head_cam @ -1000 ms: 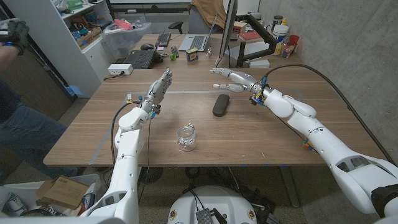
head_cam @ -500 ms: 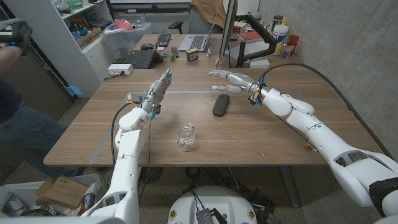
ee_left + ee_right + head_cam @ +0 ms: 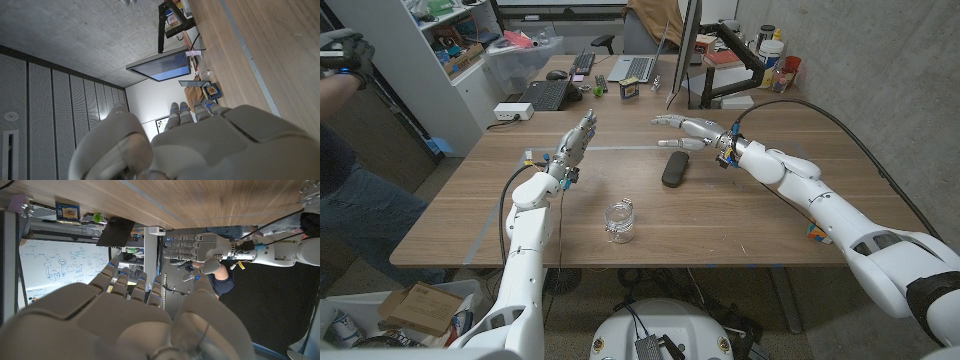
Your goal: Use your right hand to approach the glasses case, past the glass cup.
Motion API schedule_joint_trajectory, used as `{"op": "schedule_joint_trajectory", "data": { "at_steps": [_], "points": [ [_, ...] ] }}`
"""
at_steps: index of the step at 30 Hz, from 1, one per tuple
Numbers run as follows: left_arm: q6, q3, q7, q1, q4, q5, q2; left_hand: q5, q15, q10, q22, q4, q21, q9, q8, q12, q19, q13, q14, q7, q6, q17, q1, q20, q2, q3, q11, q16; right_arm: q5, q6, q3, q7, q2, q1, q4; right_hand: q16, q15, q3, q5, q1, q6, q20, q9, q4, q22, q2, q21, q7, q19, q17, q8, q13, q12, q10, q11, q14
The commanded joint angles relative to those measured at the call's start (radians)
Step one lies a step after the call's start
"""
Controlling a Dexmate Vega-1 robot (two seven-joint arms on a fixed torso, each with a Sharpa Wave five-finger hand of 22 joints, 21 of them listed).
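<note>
A black oblong glasses case [image 3: 675,168] lies on the wooden table [image 3: 740,215], right of centre. A clear glass cup [image 3: 619,221] stands nearer the front edge, left of the case. My right hand [image 3: 688,131] hovers open just beyond the case, fingers stretched out toward the left, holding nothing; its palm side shows in the right wrist view [image 3: 135,315]. My left hand [image 3: 577,142] is raised open over the left half of the table, fingers extended away from me, and it also appears across the table in the right wrist view [image 3: 200,250]. Its palm side shows in the left wrist view [image 3: 195,145].
A monitor [image 3: 686,45] on a black arm, a laptop [image 3: 636,68], keyboards [image 3: 547,95] and small items crowd the far edge. Bottles and cups [image 3: 775,55] stand at the far right by the concrete wall. A person [image 3: 345,150] stands at the left.
My right hand has slid a little to the left and down, still open above the far end of the case. The left hand, cup and case have stayed put.
</note>
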Motion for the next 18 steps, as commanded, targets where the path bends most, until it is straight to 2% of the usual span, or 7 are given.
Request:
{"op": "schedule_joint_trajectory", "data": {
  "at_steps": [1, 18],
  "points": [
    [0.000, -0.005, 0.004, -0.007, 0.002, 0.004, 0.006, 0.001, 0.004, 0.005, 0.003, 0.002, -0.001, 0.003, 0.002, 0.000, -0.007, 0.002, -0.003, 0.001, 0.010, 0.003, 0.002, -0.020, 0.012, -0.008, -0.004, 0.001, -0.038, 0.008, -0.036, -0.026, 0.008, 0.038, 0.045, 0.005, 0.002, 0.005, 0.001, 0.011, 0.008, 0.004, 0.001, -0.001, 0.004, 0.001, 0.000, 0.002, 0.004, 0.003, 0.007, 0.006, 0.009, 0.008, 0.000, 0.000],
    [-0.009, -0.007, 0.007, -0.015, 0.011, 0.003, 0.006, 0.001, 0.001, 0.009, 0.003, 0.001, 0.000, 0.003, 0.004, 0.001, -0.004, 0.002, 0.001, -0.008, 0.021, 0.003, 0.005, -0.019, 0.017, -0.008, -0.005, 0.002, -0.072, -0.003, -0.074, -0.039, 0.007, 0.059, 0.066, 0.003, 0.001, 0.006, -0.001, 0.013, 0.016, 0.006, 0.001, 0.000, 0.005, 0.003, 0.000, 0.001, 0.003, 0.003, 0.006, 0.006, 0.004, -0.006, -0.001, -0.008]
  ]
}}
